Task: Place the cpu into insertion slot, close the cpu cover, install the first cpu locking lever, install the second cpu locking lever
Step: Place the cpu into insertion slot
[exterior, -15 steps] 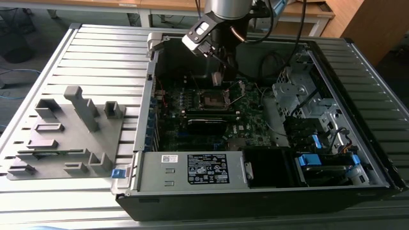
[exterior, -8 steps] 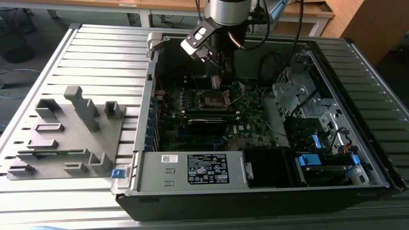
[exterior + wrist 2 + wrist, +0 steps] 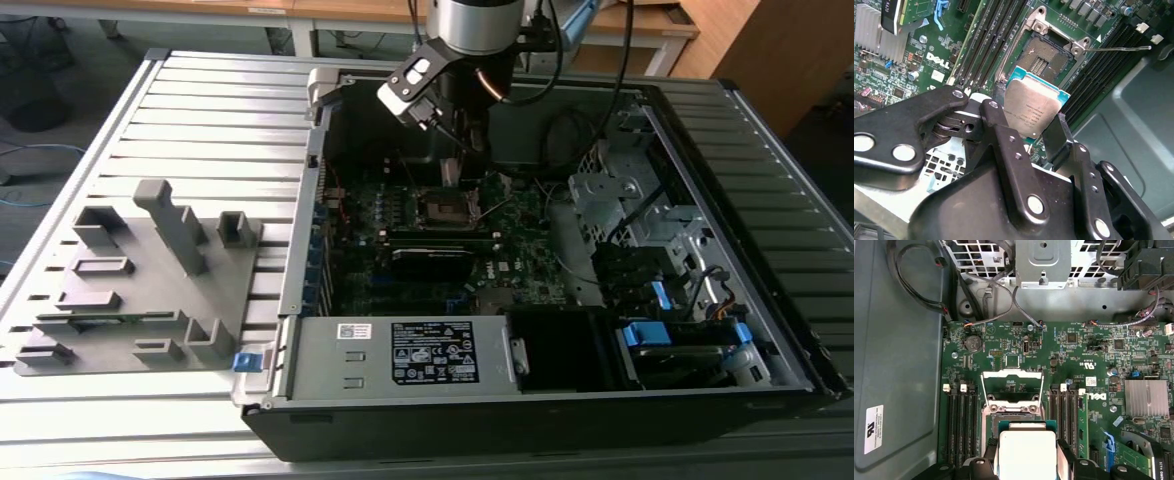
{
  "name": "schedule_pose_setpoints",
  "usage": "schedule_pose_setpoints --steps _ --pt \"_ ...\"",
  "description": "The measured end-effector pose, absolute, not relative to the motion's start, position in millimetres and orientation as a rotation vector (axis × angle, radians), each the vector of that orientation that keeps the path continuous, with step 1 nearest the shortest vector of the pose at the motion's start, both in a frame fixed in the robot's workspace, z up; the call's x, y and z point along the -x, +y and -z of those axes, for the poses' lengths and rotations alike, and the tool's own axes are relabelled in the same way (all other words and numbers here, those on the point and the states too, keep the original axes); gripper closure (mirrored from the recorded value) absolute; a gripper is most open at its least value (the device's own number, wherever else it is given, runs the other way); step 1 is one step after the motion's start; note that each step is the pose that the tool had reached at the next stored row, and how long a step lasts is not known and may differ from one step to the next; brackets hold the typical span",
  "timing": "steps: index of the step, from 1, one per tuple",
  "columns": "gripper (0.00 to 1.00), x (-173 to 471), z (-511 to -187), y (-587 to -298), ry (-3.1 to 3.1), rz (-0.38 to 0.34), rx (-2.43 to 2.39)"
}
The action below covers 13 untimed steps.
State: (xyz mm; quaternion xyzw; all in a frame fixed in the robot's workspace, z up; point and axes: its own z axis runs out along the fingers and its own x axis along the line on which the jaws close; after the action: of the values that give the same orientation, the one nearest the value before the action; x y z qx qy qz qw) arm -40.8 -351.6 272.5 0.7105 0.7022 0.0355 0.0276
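Cpu (image 3: pixel 1032 106) in end effector (image 3: pixel 1024 118) grip

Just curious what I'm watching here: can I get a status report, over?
Gripper shut on cpu. Held near open socket, not yet seated. Raised cpu cover off the opening; nothing seen in the way.

The cpu (image 3: pixel 1026 105) has a smooth, dull silver-grey metal top. The gripper (image 3: pixel 1029 114) is matt black with shiny rivets. The motherboard (image 3: pixel 1059 340) is glossy green; its heatsink (image 3: pixel 1146 397) is ribbed bare metal.
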Motion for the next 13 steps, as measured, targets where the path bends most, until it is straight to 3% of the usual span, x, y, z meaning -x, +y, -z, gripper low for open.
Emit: schedule_pose_setpoints --steps 13 --pt "0.46 40.7 -268.3 -351.7 2.168 -0.11 -2.194"
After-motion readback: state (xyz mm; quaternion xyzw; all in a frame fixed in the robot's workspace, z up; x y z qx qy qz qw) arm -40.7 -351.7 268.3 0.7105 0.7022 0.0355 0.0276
